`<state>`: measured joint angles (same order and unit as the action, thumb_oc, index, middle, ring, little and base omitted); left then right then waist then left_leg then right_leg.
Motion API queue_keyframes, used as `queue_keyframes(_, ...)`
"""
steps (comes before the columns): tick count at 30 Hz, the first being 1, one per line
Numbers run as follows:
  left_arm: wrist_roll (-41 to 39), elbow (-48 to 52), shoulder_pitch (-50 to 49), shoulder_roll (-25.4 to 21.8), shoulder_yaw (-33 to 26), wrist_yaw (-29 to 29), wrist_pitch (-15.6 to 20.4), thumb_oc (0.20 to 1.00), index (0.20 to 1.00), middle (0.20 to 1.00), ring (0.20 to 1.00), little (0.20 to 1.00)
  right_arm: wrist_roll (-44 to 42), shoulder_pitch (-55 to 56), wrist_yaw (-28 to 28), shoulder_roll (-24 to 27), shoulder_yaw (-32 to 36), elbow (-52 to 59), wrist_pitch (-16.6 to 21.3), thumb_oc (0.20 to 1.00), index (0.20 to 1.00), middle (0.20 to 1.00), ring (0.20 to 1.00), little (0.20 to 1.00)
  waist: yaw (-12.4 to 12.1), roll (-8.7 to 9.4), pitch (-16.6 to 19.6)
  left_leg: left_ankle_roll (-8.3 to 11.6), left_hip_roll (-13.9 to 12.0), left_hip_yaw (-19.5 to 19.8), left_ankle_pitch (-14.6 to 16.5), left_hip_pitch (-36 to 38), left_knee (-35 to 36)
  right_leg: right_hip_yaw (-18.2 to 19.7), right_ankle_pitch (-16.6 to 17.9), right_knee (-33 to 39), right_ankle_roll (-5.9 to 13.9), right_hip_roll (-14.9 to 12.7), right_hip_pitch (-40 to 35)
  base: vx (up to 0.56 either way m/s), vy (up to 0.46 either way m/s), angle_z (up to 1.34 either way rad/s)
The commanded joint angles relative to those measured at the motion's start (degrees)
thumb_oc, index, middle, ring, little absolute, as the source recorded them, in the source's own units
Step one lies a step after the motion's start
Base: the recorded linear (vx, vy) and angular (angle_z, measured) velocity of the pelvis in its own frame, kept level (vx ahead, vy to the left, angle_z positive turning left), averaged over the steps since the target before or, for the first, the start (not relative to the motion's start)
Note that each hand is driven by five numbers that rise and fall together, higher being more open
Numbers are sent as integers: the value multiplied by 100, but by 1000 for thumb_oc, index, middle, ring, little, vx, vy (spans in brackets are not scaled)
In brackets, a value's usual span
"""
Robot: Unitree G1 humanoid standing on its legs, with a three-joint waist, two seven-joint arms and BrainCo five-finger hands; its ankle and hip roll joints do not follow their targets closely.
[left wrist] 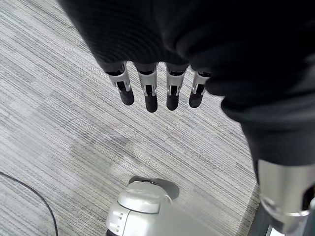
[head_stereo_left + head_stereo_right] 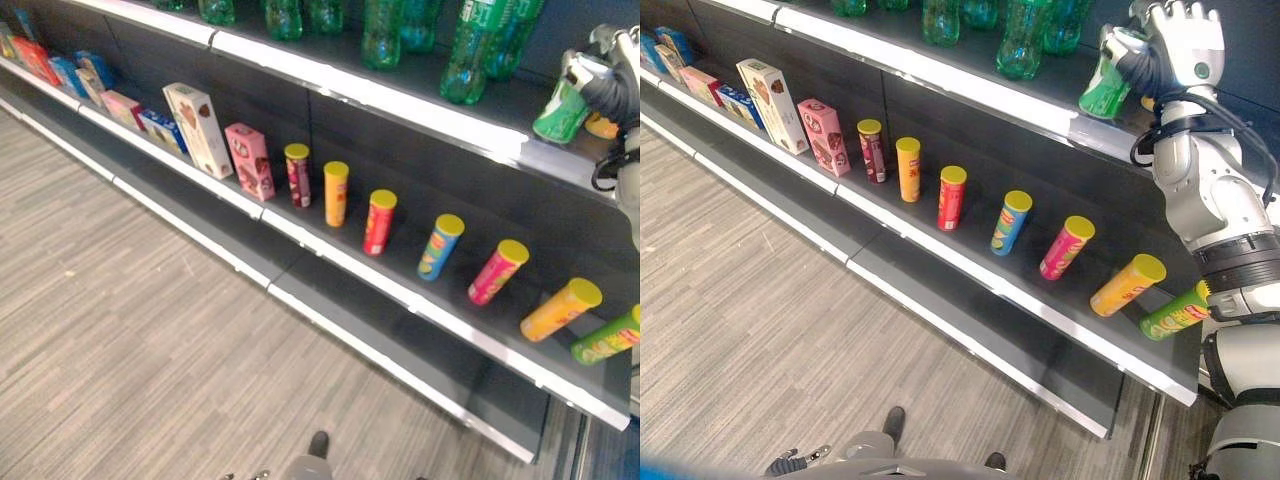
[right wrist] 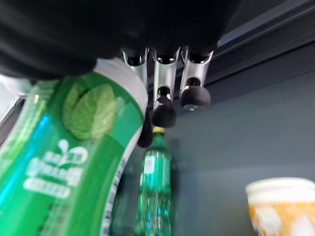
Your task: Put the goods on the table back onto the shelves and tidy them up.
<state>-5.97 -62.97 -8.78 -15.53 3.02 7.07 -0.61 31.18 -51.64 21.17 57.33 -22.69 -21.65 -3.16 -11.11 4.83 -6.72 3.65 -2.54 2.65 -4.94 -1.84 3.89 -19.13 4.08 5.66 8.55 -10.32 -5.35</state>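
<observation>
Upper shelf (image 2: pixel 970 85), at one o'clock: right hand (image 2: pixel 1185 45) grips green-labelled bottle (image 2: pixel 1107 85), best lowered upright beside yellow cup (image 3: pixel 280 206).

Seven snack tubes (image 2: pixel 951 197) stand in a row on the middle shelf (image 2: pixel 970 262): maroon, orange, red, blue, pink, orange and green. Two tall boxes, one cream (image 2: pixel 772 105) and one pink (image 2: pixel 824 136), stand further along it. One green-labelled bottle (image 2: pixel 1106 85) sits in the right hand (image 2: pixel 1180 45), with one cup (image 3: pixel 280 204) beside
</observation>
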Motion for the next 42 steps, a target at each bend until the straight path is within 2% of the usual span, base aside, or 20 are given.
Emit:
queue_keyframes(1,129,-264,167,-214,325,114,47,1000,1000,1000,1000,1000,155,-546,310,172,-296,-285,-73,200,200,200,200,200,-57,52,235,178,-86,-28,561,-75,-223,19,-572,-249,73,-119,-76,0,0,0)
queue_keyframes(13,208,-237,153,-238,392,153,67,1000,1000,1000,1000,1000,193,-418,452,256,-276,-783,-215,200,200,200,200,200,-7,78,258,147,-93,-62,598,4,-147,41,-549,-242,92,-140,-72,0,0,0)
queue_keyframes(42,160,-134,119,-244,493,140,105,1000,1000,1000,1000,1000,697,-847,434,118,-961,-1852,-521,200,200,200,200,200,-47,125,259,147,-85,-77,622,46,-84,81,-502,-220,113,-162,-44,0,0,0)
